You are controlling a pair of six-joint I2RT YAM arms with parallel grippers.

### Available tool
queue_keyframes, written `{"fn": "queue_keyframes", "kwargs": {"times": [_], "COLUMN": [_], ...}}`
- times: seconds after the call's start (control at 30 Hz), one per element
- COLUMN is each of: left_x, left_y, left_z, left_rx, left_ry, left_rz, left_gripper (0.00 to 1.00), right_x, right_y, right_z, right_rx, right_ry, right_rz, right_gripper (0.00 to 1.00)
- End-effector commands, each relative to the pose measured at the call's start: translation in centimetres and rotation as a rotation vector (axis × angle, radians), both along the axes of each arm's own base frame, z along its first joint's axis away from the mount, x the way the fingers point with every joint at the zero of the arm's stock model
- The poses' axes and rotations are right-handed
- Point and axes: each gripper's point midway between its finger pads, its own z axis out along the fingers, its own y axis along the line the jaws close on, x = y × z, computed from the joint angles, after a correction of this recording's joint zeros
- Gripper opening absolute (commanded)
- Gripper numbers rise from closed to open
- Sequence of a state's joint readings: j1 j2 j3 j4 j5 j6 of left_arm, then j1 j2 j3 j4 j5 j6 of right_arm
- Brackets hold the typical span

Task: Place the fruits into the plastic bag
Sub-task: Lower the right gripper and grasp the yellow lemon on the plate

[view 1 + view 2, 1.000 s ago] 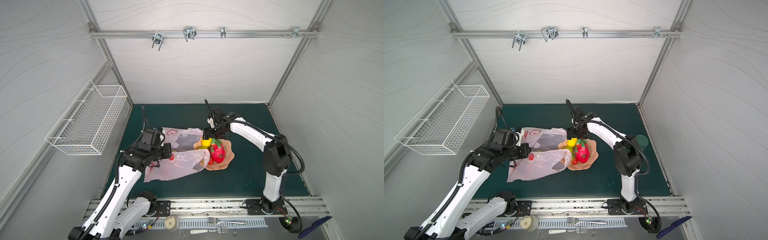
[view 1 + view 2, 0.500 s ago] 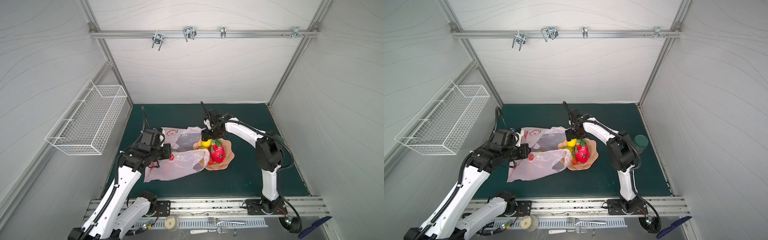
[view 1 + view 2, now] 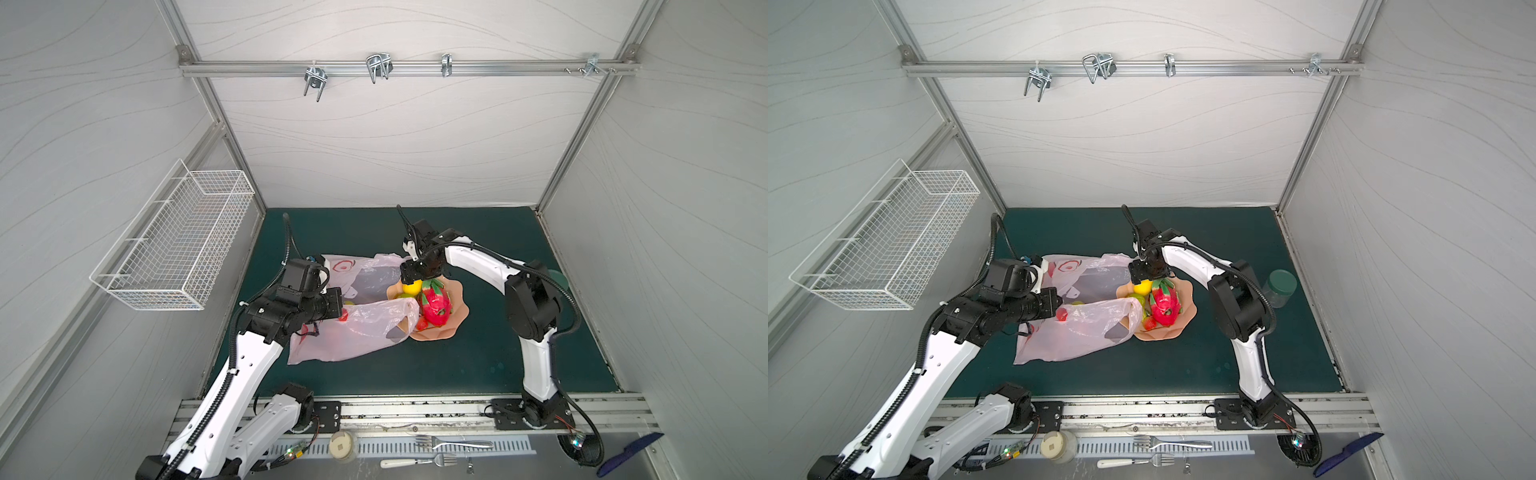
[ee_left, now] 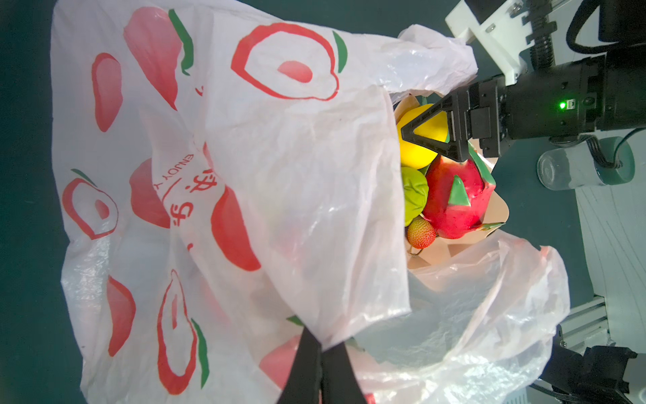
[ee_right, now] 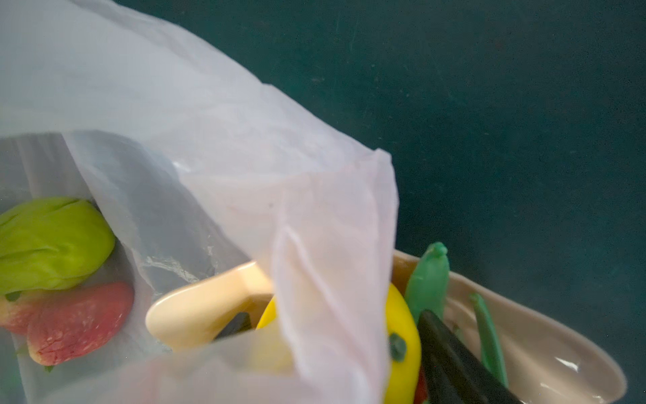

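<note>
left gripper: clenched on a fold of the plastic bag's upper film. My read: it lifts that layer so the mouth gapes toward the bowl.
right gripper: down in the bowl, jaws either side of the lemon, one finger against its skin. Can't tell if the grip is firm.
why lemon: it sits on top at the bowl's 11 o'clock, nearest the bag mouth, so likely the shortest carry.
bag position: flat on the green mat at the bowl's 9 o'clock, with both handle loops draped over the near rim. No gap to cross, but loose film hangs over the lemon in the right wrist view, so there's a snag risk.
bag look: thin, translucent pale pink, crinkled, with red fruit prints and red lettering.
already bagged: a green fruit and a red-pink one show through the film.
left in bowl: lemon, dragon fruit at centre, a green fruit and a lychee toward 8 o'clock.
jar: on the mat at the bowl's 3 o'clock, well apart and not involved.
</note>
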State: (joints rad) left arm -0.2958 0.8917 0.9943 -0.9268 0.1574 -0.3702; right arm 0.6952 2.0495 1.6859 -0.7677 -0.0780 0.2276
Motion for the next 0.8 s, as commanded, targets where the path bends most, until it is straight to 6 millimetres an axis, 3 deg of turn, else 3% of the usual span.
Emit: {"fn": "queue_keyframes", "kwargs": {"times": [0.0, 0.17, 0.4, 0.77], "left_x": [0.1, 0.1, 0.1, 0.1], "left_y": [-0.1, 0.0, -0.1, -0.1], "left_z": [0.7, 0.8, 0.7, 0.8], "left_rx": [-0.006, -0.007, -0.011, -0.013], "left_ry": [-0.025, -0.026, -0.02, -0.024], "left_rz": [-0.003, -0.002, 0.002, -0.001], "left_gripper": [0.0, 0.0, 0.0, 0.0], "right_x": [-0.5, -0.8, -0.4, -0.8], "right_y": [0.3, 0.1, 0.0, -1.8], "right_z": [-0.3, -0.1, 1.8, 5.6], "right_rx": [-0.02, -0.019, 0.012, 0.094], "right_ry": [0.002, 0.001, -0.03, -0.041], "right_rz": [0.022, 0.017, -0.027, -0.165], "right_gripper": [0.71, 0.58, 0.43, 0.32]}}
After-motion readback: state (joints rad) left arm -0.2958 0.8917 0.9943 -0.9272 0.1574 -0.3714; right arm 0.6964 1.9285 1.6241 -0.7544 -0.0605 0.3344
